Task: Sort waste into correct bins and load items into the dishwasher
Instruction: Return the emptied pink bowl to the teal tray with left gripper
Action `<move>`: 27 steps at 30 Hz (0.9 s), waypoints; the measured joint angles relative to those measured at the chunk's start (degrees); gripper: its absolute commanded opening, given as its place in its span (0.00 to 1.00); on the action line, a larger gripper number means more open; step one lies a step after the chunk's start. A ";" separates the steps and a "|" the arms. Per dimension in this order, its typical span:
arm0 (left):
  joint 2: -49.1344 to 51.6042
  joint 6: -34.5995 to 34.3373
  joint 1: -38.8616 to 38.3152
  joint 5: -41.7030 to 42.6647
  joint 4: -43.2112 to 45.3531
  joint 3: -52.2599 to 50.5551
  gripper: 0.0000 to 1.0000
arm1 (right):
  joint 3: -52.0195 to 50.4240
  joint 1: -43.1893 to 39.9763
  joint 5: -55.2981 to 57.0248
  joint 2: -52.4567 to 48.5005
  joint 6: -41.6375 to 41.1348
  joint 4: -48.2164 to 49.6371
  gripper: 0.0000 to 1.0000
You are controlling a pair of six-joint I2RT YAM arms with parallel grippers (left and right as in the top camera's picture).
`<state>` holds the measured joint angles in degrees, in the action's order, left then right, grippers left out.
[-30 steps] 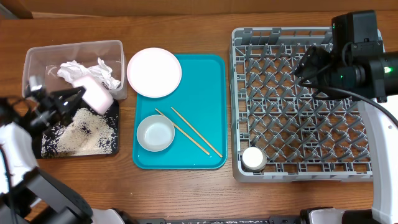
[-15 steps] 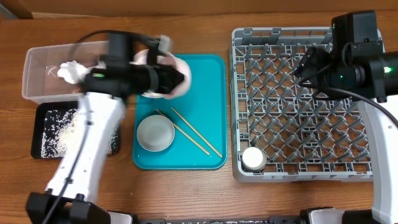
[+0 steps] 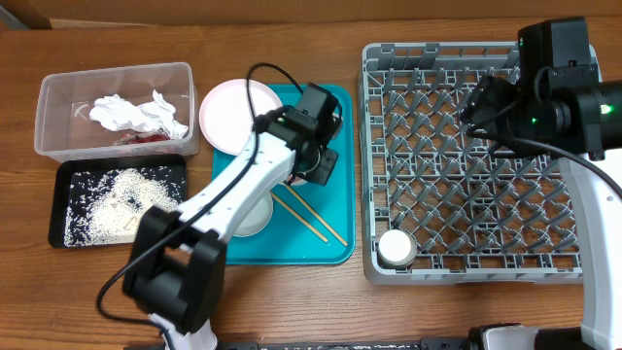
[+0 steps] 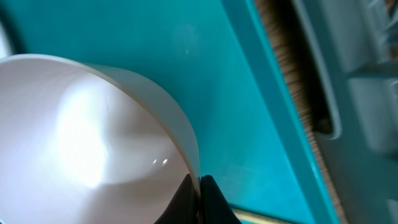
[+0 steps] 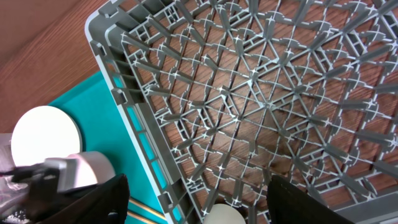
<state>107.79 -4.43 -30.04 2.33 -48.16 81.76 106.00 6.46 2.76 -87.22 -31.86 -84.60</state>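
My left gripper (image 3: 317, 163) is over the right half of the flat teal tray (image 3: 335, 117), shut on the rim of a pale pink small bowl (image 4: 93, 137). The fingertips (image 4: 198, 186) pinch its wall, and the bowl hangs above the tray. It also shows in the right wrist view (image 5: 90, 167). A second small bowl (image 3: 255, 216) lies on the tray, partly under my left arm. Two wooden chopsticks (image 3: 313, 212) lie beside it. The pink-white plate (image 3: 231, 112) sits at the tray's top left. My right gripper (image 3: 483, 105) is open and empty above the grey dish rack (image 3: 466, 165). A white cup (image 3: 397, 248) stands in the rack's front left corner.
The clear tub (image 3: 58, 97) at the far left holds a crumpled white napkin (image 3: 136, 114) and a bit of red wrapper (image 3: 146, 138). In front of it, the black tray (image 3: 68, 175) holds the white rice grains (image 3: 121, 199). Bare wooden table lies along the front edge.
My left arm has swung right from the black tray, past the plate, to the teal tray's right half, with the bowl in its grip. The right arm has not moved.
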 measured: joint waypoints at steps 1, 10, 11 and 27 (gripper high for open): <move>0.66 0.33 -0.20 -0.17 0.00 0.00 0.04 | 0.00 0.00 0.00 0.00 0.02 0.02 0.72; 1.42 2.95 -0.26 -1.11 1.49 0.00 0.05 | 0.00 0.00 -0.02 0.00 0.15 0.13 0.72; 1.42 3.13 -0.26 -1.11 1.49 0.00 0.05 | 0.00 0.00 -0.02 0.00 0.13 0.15 0.73; 1.42 3.69 -0.26 -1.18 2.38 0.00 0.30 | 0.00 0.00 0.02 0.00 0.17 0.15 0.73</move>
<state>109.21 -0.73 -30.30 1.15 -45.78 81.76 106.00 6.46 2.79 -87.22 -31.68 -84.44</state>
